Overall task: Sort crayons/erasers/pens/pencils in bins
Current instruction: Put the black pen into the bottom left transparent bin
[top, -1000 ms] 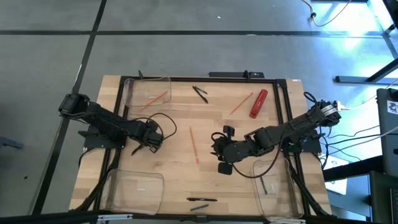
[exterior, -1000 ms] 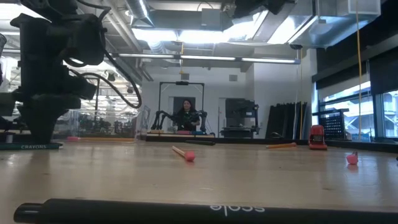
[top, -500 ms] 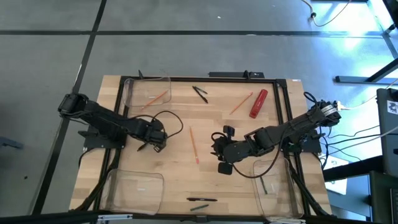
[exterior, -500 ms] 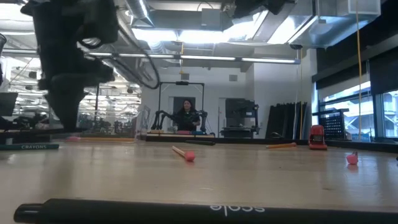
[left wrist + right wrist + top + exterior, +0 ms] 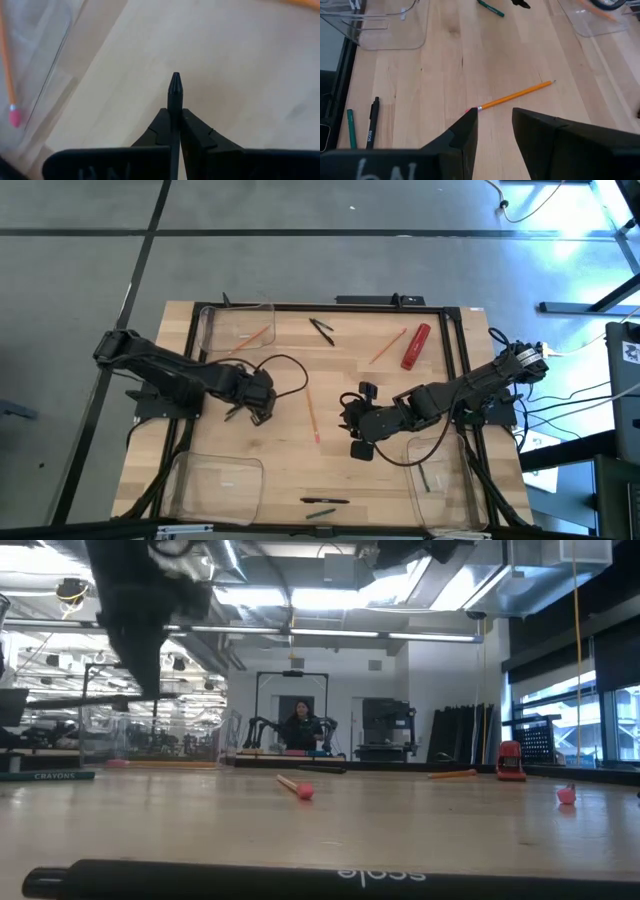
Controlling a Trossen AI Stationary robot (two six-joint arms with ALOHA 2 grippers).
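Open wooden bench (image 5: pixel 285 465) is lying between the two arms, with only a thin orange pencil (image 5: pixel 311 411) crossing it. Clear plastic bins (image 5: pixel 213 485) are occupying three corners, blocking passage there.

The word "CRAYONS" reads in pale capitals on the dark green crayon (image 5: pixel 50 776) lying at the far left of my worktop (image 5: pixel 400 820) in the low view. On the black pen (image 5: pixel 300 878) lying across the front, nearest that camera, pale lettering shows upside down; I cannot make it out for certain. I can read nothing else.
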